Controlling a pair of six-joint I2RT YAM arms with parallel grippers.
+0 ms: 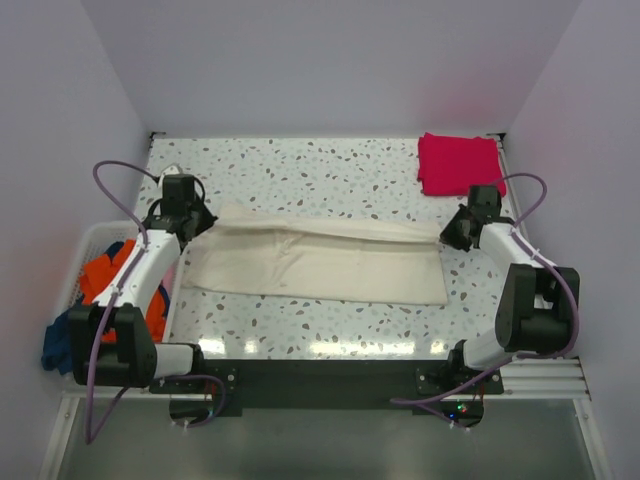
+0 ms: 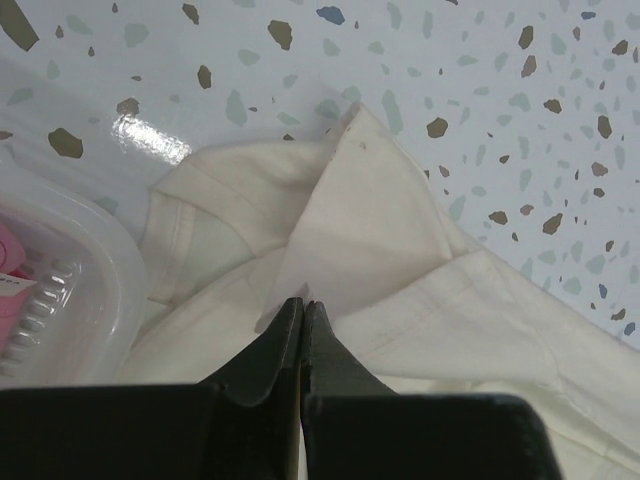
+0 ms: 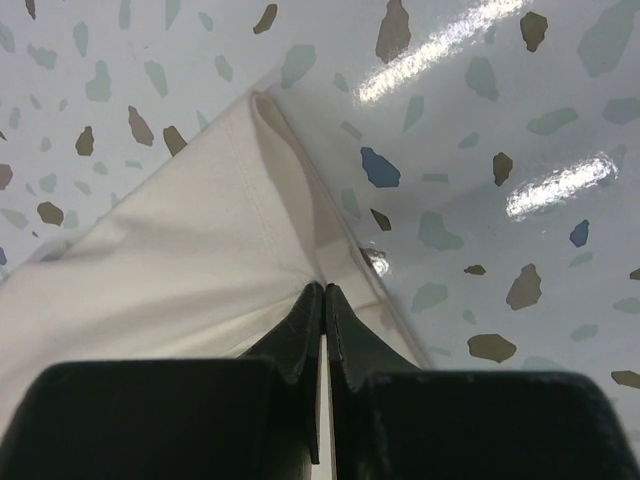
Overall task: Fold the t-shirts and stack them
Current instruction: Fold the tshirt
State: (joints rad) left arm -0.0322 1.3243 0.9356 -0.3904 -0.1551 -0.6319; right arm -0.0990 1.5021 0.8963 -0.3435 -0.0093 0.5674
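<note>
Cream t-shirt (image 1: 315, 262) lies stretched flat on the speckled bench (image 1: 330, 165), running from one pincer to the other. Left pincer (image 2: 303, 312): fingers pressed together, nipping a raised fold at the sleeve end. Right pincer (image 3: 323, 298): clamped too, on the cloth's edge at the far end. Beyond the right pincer, well apart, sits the magenta-red t-shirt (image 1: 458, 163). Just beside the left pincer, the white basket (image 1: 92, 238) holds the orange t-shirt (image 1: 103, 277) and dark blue t-shirt (image 1: 58, 348), both partly hidden by the arm. Pink cloth (image 2: 12, 320) in the basket shows a scrap of label, cut off and unreadable.
</note>
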